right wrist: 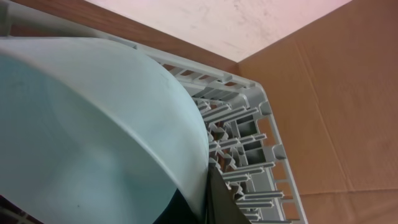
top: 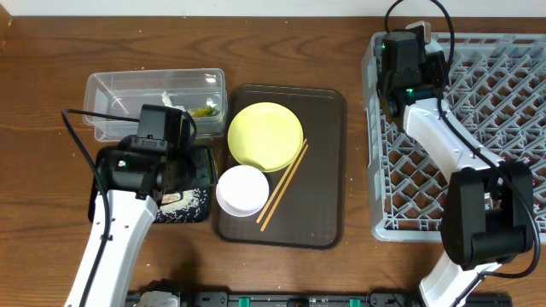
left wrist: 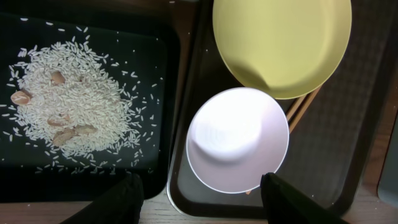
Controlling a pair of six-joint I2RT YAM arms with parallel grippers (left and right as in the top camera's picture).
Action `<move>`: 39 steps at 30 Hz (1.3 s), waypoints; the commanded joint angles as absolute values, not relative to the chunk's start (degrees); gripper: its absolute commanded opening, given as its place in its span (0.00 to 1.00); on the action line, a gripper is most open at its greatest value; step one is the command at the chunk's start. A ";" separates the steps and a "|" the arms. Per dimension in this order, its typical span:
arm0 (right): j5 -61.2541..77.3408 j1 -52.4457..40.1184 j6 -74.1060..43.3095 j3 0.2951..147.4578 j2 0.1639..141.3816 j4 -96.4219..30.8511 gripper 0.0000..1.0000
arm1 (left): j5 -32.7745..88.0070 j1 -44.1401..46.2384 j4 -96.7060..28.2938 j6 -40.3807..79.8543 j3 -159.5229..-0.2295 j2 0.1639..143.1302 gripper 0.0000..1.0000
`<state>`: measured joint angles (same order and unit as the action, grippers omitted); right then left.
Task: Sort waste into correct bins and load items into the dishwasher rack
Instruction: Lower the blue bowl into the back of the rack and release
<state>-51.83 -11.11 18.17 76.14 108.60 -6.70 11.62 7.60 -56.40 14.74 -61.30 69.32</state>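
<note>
My left gripper (left wrist: pixel 202 202) is open and empty, hovering over the seam between the black tray (left wrist: pixel 37 174) holding rice grains (left wrist: pixel 68 93) and the brown serving tray. The white bowl (left wrist: pixel 237 138), yellow plate (left wrist: pixel 283 43) and chopsticks (left wrist: pixel 305 106) lie on that serving tray. My right gripper (right wrist: pixel 211 199) is shut on the rim of the light-blue bowl (right wrist: pixel 93 137), held tilted at the far left corner of the grey rack (top: pixel 478 128). The clear tub (top: pixel 111 85) holds the wrapper (top: pixel 203 111) and tissue (top: pixel 171 100). The cup is out of view.
The brown serving tray (top: pixel 328 170) lies between the bins and the rack. The left arm (top: pixel 128 170) covers most of the black tray (top: pixel 192 209) from overhead. Rack pegs (right wrist: pixel 249 143) stand close beside the held bowl. A cardboard wall shows beyond the rack.
</note>
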 commanded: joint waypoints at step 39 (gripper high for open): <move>-49.43 -7.66 14.52 75.07 110.43 2.70 0.01 | 11.11 7.40 -56.95 14.22 -60.97 69.23 0.63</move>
<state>-49.45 -8.05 14.55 75.40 109.36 3.05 11.62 7.60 -56.66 14.74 -61.30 69.32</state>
